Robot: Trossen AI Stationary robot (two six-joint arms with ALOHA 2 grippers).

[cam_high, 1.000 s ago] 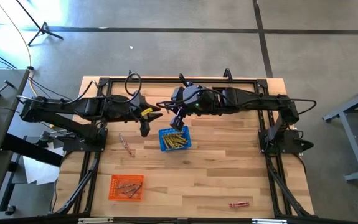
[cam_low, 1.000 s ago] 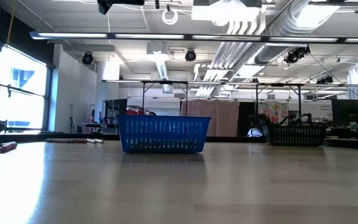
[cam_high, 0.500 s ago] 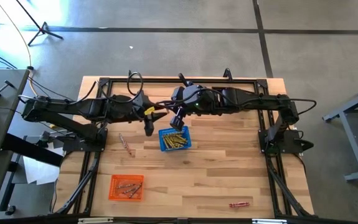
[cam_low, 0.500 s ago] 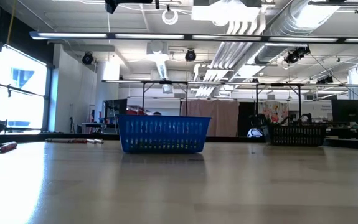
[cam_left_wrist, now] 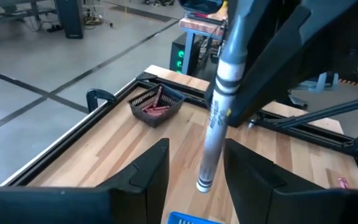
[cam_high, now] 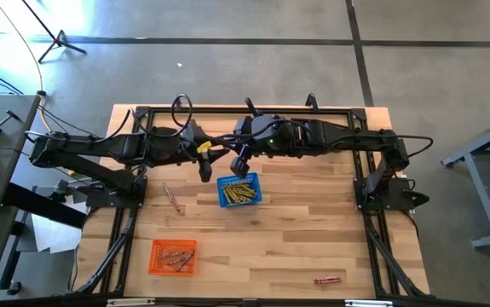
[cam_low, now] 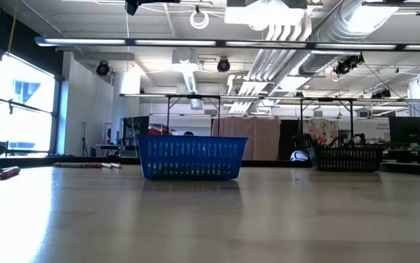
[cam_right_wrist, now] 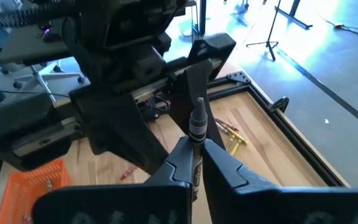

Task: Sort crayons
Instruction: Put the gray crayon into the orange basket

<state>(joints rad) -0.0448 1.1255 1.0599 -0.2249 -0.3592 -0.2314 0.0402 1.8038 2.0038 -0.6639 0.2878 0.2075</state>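
Between the right gripper's (cam_right_wrist: 194, 163) jaws a grey crayon (cam_right_wrist: 197, 134) is sitting clamped upright, above the blue basket (cam_high: 239, 190) of yellow crayons (cam_high: 241, 194) on the worktop (cam_high: 296, 230). Facing it, the left gripper (cam_high: 204, 172) is holding its jaws apart, gripping nothing.

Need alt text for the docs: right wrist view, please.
The right tool is shut on a grey crayon that stands up between its fingers. Behind it looms the left arm; an orange basket and loose crayons sit on the wooden table.
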